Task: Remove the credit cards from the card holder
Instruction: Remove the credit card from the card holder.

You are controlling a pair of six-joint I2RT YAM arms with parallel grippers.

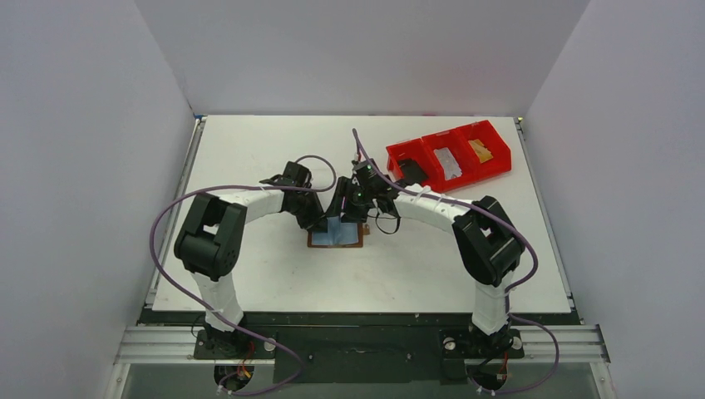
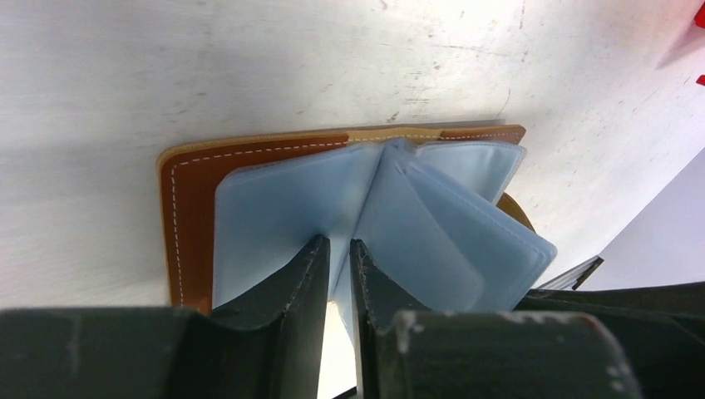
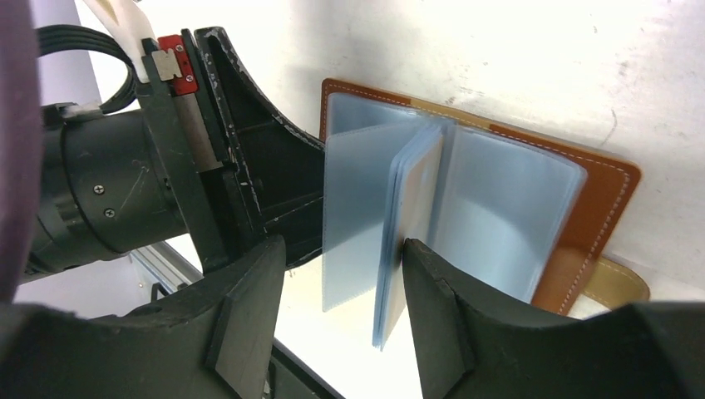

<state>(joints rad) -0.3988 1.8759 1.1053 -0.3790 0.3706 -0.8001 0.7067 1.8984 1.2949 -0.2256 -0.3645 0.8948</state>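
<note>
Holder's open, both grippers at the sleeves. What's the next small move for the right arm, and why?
Probably close the right gripper gently on the upright pale-blue sleeves of the card holder to leaf them over: its jaws stand open astride them, no card shows in the pockets facing the cameras, and the left gripper is at the fold.

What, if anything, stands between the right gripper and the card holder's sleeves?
Nothing visible. The right gripper is open, with the upright pale blue sleeves of the card holder between its fingers. The left gripper crowds the sleeves from the opposite side. No card shows in them.
</note>
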